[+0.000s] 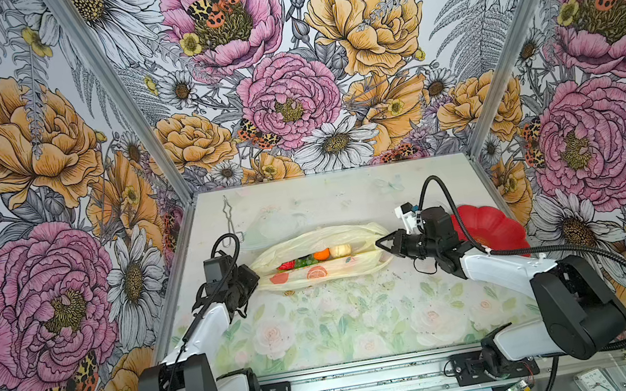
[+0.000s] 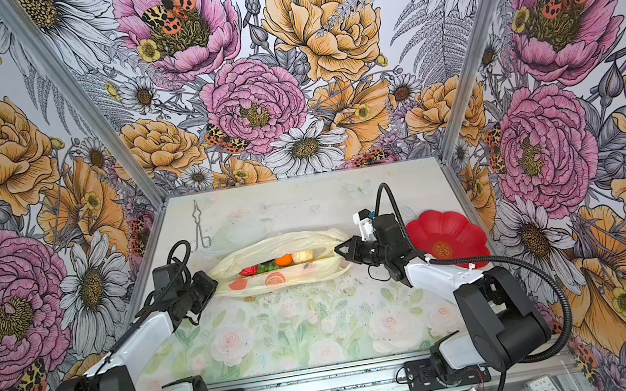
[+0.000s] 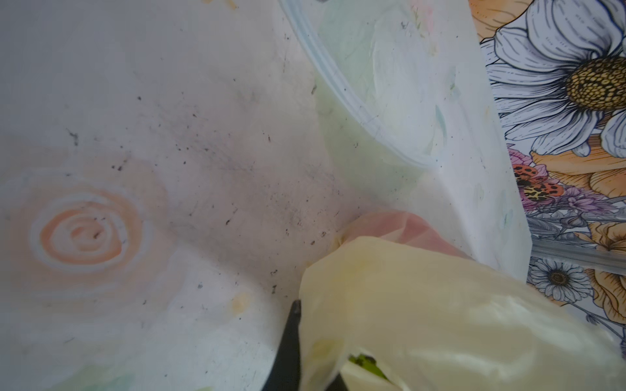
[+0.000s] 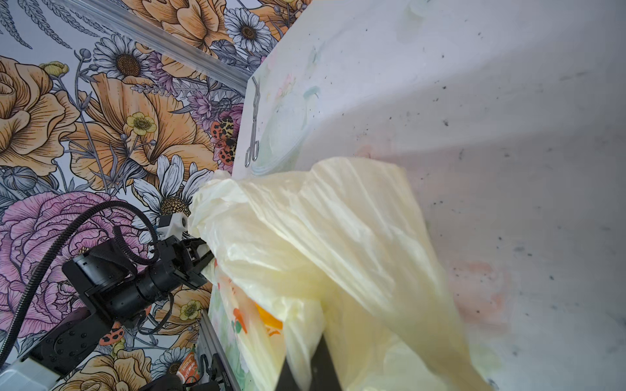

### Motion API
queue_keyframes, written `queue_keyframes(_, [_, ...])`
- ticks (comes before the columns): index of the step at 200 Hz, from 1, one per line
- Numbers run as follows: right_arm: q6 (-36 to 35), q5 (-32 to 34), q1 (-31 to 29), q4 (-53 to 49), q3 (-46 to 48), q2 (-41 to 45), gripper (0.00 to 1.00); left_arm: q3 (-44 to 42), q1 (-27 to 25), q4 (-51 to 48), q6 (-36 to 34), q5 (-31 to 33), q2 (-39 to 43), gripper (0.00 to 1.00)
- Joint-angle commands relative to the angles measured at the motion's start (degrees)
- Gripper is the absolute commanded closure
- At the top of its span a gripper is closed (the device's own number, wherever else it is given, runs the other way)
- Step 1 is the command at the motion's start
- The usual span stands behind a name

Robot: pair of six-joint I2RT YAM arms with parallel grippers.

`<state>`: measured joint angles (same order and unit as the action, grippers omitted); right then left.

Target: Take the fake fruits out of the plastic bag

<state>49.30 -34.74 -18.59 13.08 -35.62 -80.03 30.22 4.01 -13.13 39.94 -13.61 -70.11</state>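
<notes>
Across the middle of the flower-printed table (image 1: 321,321), the plastic bag (image 1: 322,239) lies stretched from left to right with its mouth gaping. Open tabletop spreads from the bag to the near edge, and again behind it toward the back wall. At the right edge sits a red plate (image 1: 492,226), partly behind the right arm. The left gripper (image 1: 256,283) is clamped on the bag's left end, and the right gripper (image 1: 379,242) is pinched closed on film at its right end. Inside the mouth, the fake fruits (image 1: 314,258) lie in a row. Metal tongs (image 1: 229,221) rest near the far-left edge.
</notes>
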Motion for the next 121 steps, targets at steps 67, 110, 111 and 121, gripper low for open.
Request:
queue_keyframes(67, [-11.33, 10.34, -2.17, -16.24, -6.01, 3.39, 1.00, 15.11, -30.48, -25.79, -8.93, 46.64, 5.22, 0.27])
queue_keyframes(110, [-13.61, 12.41, -2.90, -19.88, -7.67, 4.55, 1.00, 23.37, -39.65, -29.00, -12.22, 52.11, -2.11, 0.21])
queue_keyframes(111, [-13.61, 12.50, -2.92, -19.91, -7.65, 4.58, 1.00, 23.65, -39.72, -29.03, -12.37, 52.11, -2.43, 0.20])
queue_keyframes(121, [-13.80, 12.65, -3.16, -20.10, -7.71, 4.84, 1.00, 25.98, -40.36, -29.15, -14.22, 51.64, -6.53, 0.20])
